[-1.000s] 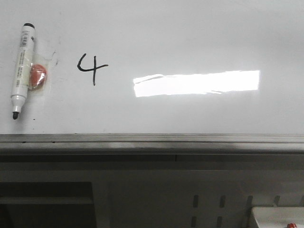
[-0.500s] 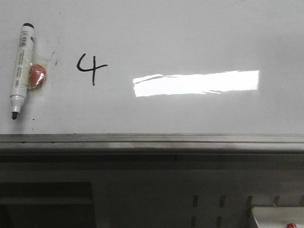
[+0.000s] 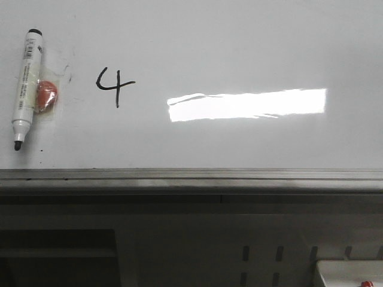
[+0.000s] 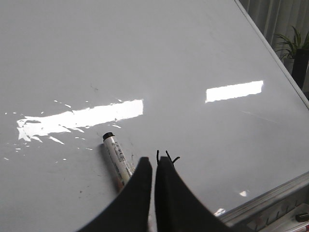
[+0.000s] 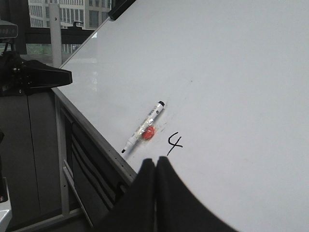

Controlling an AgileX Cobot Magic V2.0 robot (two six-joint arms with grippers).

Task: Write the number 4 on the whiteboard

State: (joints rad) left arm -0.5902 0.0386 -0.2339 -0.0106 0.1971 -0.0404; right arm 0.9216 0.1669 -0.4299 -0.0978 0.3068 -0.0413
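A black hand-drawn number 4 [image 3: 115, 85] stands on the whiteboard [image 3: 239, 48] at the left; it also shows in the right wrist view [image 5: 174, 142] and its top peeks past the fingers in the left wrist view [image 4: 167, 156]. A white marker [image 3: 26, 86] with its black tip bare lies left of the digit, beside an orange-red blob [image 3: 46, 95]. The marker also shows in both wrist views [image 4: 117, 158] [image 5: 143, 126]. My left gripper [image 4: 153, 160] is shut and empty, in front of the board. My right gripper [image 5: 155, 160] is shut and empty, near the board's lower rail.
The board's grey metal rail [image 3: 191, 175] runs along its lower edge, with a grey frame below. A bright rectangular light reflection [image 3: 247, 104] lies right of the digit. A potted plant [image 4: 294, 46] stands beyond the board's far edge in the left wrist view.
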